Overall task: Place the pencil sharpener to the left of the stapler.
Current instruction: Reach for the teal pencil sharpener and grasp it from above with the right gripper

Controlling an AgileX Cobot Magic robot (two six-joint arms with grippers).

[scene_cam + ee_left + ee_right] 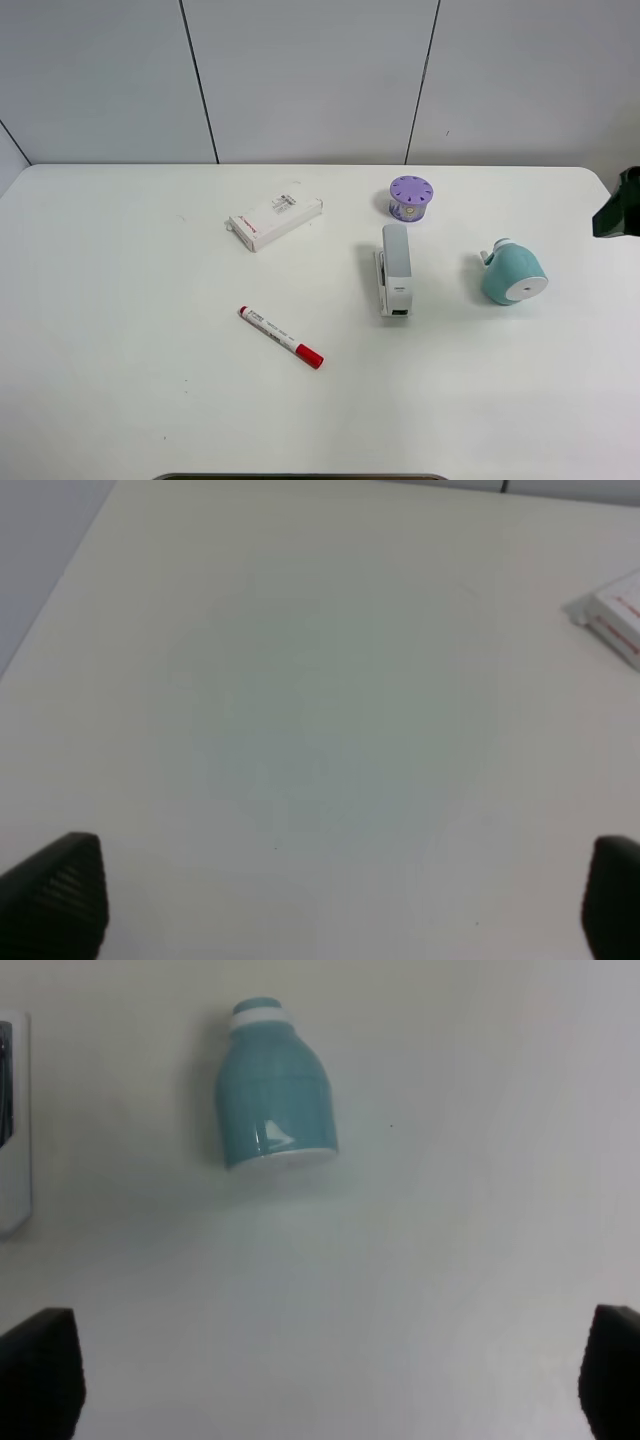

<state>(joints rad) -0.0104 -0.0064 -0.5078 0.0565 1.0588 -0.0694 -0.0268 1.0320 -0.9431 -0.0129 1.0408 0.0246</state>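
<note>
Underneath everything: tabletop (120,380), white, smooth, matte. Left claw (335,900), dark ribbed fingertips spread wide, holding nothing. Right claw (330,1375), likewise wide apart and empty, near the pencil sharpener (514,274). Box (275,221), flat, rectangular, white with red print. Stapler (395,268), long, narrow, white with a grey-blue top arm. Marker (281,337), slim white barrel, red cap. Pencil sharpener, rounded glossy teal plastic, white circular face, resting right of the stapler, apart from it. Purple container (410,197), small, round, holed lid, just behind the stapler.

Rounded teal plastic pencil sharpener (514,273) w/ flat white face: on its side, centre-right of frame, face toward lower right. Long narrow white stapler (395,268) w/ grey-blue top arm: prob. closed, lengthwise top-to-bottom, just right of centre, apart from sharpener.
</note>
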